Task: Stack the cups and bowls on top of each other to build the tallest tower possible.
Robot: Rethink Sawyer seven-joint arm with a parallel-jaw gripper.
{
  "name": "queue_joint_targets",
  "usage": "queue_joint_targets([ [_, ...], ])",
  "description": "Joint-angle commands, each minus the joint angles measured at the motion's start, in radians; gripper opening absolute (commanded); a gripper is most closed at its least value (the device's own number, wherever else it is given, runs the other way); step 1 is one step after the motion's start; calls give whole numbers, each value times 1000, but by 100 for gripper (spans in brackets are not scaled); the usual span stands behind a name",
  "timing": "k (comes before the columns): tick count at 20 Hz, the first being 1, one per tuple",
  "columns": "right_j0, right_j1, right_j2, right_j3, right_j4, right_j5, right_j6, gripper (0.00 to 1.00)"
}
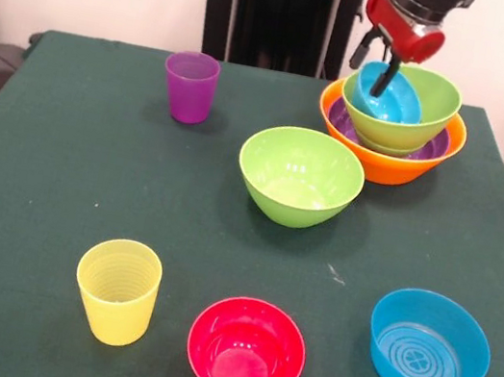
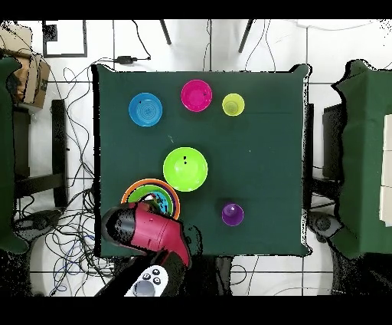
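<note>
The arm (image 1: 416, 7) enters at the upper right of the front view as a thick black segment ending in a glossy red rounded wrist housing (image 1: 404, 27). Below it hang slim black fingers (image 1: 387, 76), narrow and straight. In the overhead view, at the lower left, the arm shows as a bulky red shell (image 2: 153, 230) with black edging, and beside it a pale grey panel (image 2: 149, 281) bearing small round dark buttons.

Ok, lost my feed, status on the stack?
Gripper over the tower, fingers on tilted blue bowl, grip unclear. Blue sits in lime bowl, orange base. Loose lime bowl alongside, nothing blocking.
</note>
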State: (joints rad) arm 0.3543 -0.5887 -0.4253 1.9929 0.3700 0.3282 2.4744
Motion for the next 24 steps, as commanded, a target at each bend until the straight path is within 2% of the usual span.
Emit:
queue_joint_targets([
  [1,-7,101,102,-56,33,-19,165,100],
  [10,-24,124,106,-47,25,-53,149,100],
  [19,3,152,81,-77,37,-45,168,100],
  [20,7,155,78,-79,37,-53,170,0],
  [23,17,162,65,-92,37,-33,173,0],
  [24,2,157,82,-93,38,-30,163,0],
])
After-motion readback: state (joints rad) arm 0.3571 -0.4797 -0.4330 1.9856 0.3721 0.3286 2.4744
